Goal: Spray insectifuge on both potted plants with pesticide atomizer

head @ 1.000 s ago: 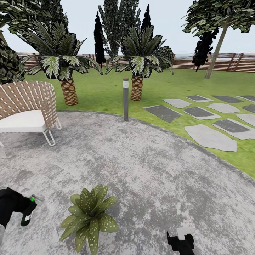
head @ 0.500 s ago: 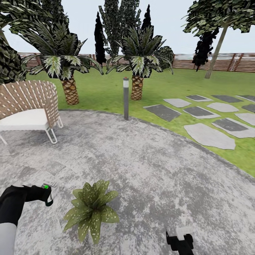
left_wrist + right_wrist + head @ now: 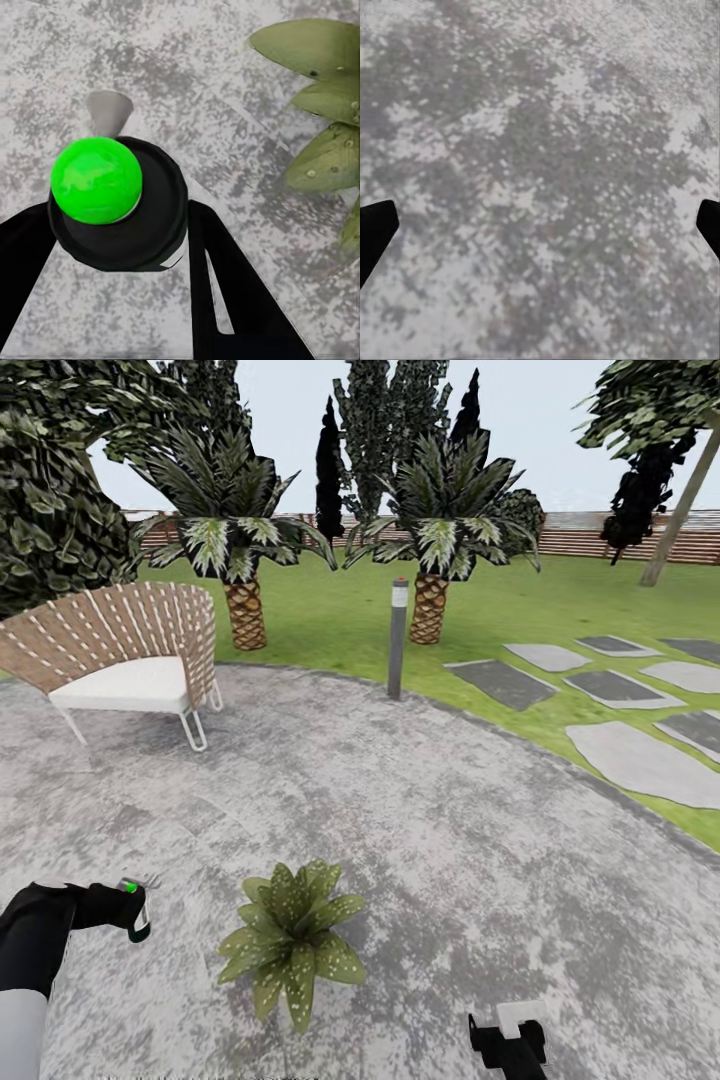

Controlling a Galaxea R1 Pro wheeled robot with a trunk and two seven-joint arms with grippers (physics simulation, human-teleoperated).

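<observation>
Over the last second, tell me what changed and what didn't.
The left hand rose and swung inward toward the broad-leaved potted plant, carrying the pesticide atomizer, whose cap shows green. The camera panned left, shifting the chair and bollard light rightward in view. The right hand stayed low; the plant stayed on the stone patio.
</observation>
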